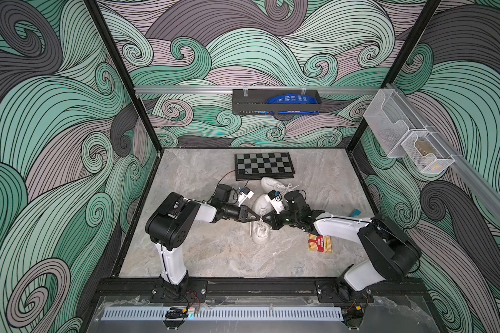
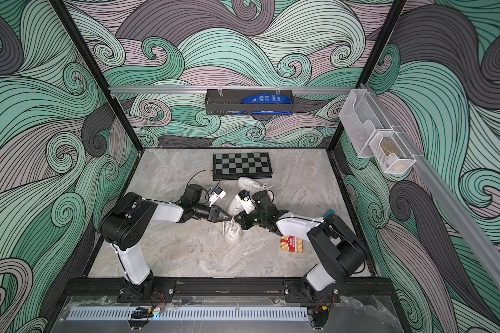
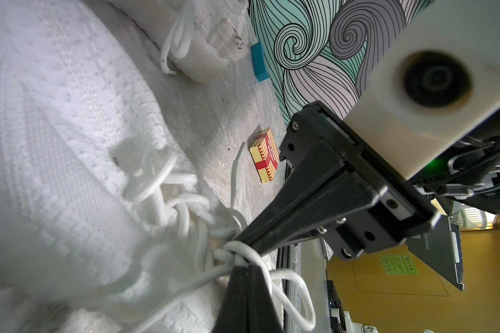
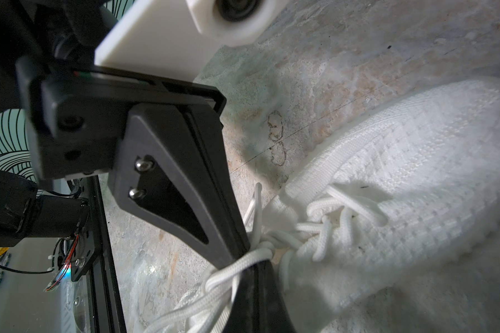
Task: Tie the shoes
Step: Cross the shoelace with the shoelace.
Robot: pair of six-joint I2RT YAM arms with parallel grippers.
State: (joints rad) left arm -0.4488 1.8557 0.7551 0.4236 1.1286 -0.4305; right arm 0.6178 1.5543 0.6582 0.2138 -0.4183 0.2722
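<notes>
So the left gripper (image 1: 257,218) reaches in low from the left side, jaws pressed together on the laces (image 3: 233,252), right at a twisted knot over the tongue. The near shoe (image 1: 259,235) sits in the middle of the table (image 1: 214,253), lying front to back, with both grippers' tips right over it. Behind it, toward the back, there's a chessboard (image 1: 263,166). The right gripper (image 1: 265,220) meets the left one nose to nose, tips almost touching, and it's clamped tight on that same bunch of laces (a loose loop hangs past the pinch in the left wrist view). The other shoe (image 1: 273,184) lies just in front of the chessboard, partly hidden by the right arm. Further right, a red-and-yellow box (image 1: 319,244) lies flat, and a teal block (image 1: 356,213) sits out near the table's edge.
</notes>
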